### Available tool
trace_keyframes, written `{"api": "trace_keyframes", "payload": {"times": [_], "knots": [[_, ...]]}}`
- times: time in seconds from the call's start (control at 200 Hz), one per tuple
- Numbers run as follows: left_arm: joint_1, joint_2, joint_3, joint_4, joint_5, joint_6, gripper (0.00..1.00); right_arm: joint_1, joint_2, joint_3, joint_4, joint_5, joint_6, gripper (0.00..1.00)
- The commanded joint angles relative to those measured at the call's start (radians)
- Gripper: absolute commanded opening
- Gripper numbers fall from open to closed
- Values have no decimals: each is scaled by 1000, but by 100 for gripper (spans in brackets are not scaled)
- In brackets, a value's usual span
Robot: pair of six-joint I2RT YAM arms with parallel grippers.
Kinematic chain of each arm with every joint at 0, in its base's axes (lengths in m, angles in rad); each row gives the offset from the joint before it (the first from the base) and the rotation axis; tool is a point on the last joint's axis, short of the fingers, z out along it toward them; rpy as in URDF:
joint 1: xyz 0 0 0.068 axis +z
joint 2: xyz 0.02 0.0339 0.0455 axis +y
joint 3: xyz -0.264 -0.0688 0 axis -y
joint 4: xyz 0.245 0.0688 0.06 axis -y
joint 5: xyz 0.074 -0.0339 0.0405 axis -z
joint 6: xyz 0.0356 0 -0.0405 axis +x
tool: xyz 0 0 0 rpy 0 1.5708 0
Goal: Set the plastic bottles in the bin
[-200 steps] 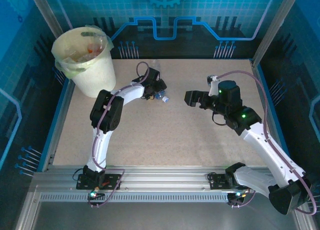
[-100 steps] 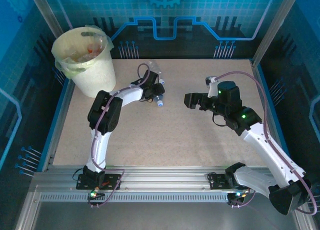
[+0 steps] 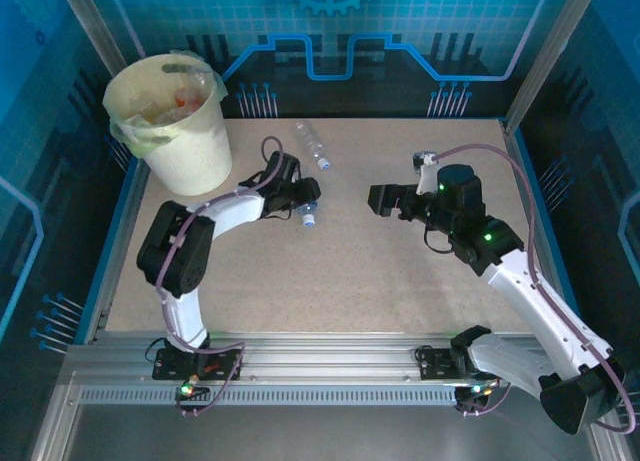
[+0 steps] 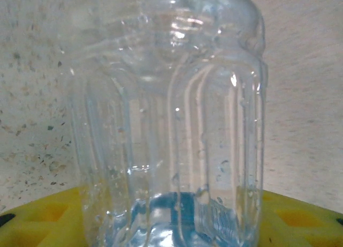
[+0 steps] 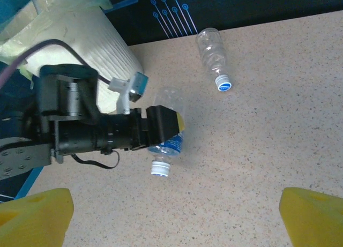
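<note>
Bin (image 3: 192, 153) stands at the upper left of the top view, up-left of the nearer left gripper (image 3: 302, 201), which clamps a clear bottle (image 5: 168, 144) near centre, cap pointing lower right; the right gripper (image 3: 378, 199) hangs spread wide.

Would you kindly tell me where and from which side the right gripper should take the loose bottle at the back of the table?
Take the loose bottle across the middle of its body, straight down from above, with the open right gripper. It lies flat on its side, cap toward the arms, with bare table on both flanks.
</note>
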Motion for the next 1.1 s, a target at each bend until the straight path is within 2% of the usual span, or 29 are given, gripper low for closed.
{"api": "trace_keyframes", "payload": {"times": [0.0, 0.22, 0.46, 0.615, 0.83, 0.945, 1.095], "knots": [[3, -133, -31, 74, 26, 60, 46, 12, -22, -15, 56, 12, 21, 100], [34, -333, -30, 45, 18, 136, 46, 12, -25, -36, 148, -29, 55, 100], [119, -533, -46, -7, 19, 172, 47, 19, 1, -33, 207, -144, 36, 100], [184, -643, -49, -41, 9, 182, 46, 48, 22, -27, 234, -170, 13, 100], [264, -719, 12, -125, -68, 239, 45, 85, 58, 11, 226, -149, -10, 100], [307, -715, 87, -187, -139, 293, 45, 103, 77, 27, 224, -122, -14, 100], [349, -697, 141, -185, -211, 349, 45, 114, 103, 49, 204, -60, -6, 100]]}}
